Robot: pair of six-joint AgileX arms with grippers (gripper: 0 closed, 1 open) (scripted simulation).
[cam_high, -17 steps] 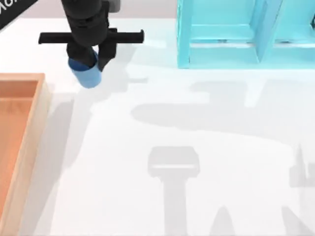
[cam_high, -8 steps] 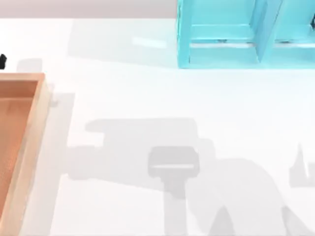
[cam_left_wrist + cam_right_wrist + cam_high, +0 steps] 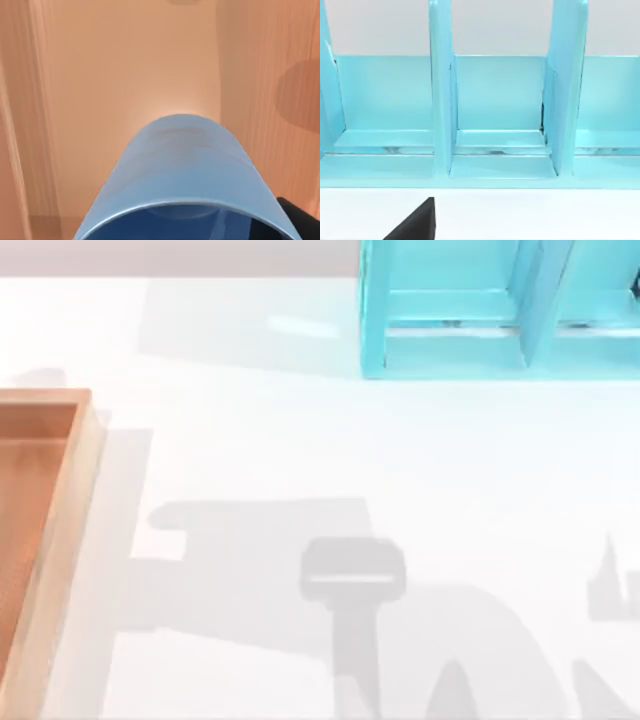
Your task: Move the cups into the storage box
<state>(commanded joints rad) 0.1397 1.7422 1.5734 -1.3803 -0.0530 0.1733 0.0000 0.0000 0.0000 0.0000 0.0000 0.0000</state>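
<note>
The blue cup (image 3: 182,170) is close in front of my left wrist camera, with its open mouth toward the camera and its tapered body pointing away. Behind it I see the orange-brown wood floor of the storage box (image 3: 125,75), so the cup is above the inside of the box. I cannot tell if the cup touches the floor or hangs over it. A small dark piece of my left gripper (image 3: 300,220) appears just beside the cup's rim at the corner of that view. From this I judge that my left gripper holds the blue cup, but the fingers themselves are mostly hidden by the cup.

In the top view the storage box (image 3: 75,490) lies at the left edge of the white table (image 3: 350,460), with its light tan rim along the right side of the box. Grey shadows of the arms fall on the table in the lower part.

The turquoise shelf unit (image 3: 470,310) stands at the far side of the table, toward the right. My right wrist camera faces this shelf unit (image 3: 495,125) and its upright dividers. A black corner of my right gripper (image 3: 417,225) shows there; whether it is wide or narrow I cannot tell.
</note>
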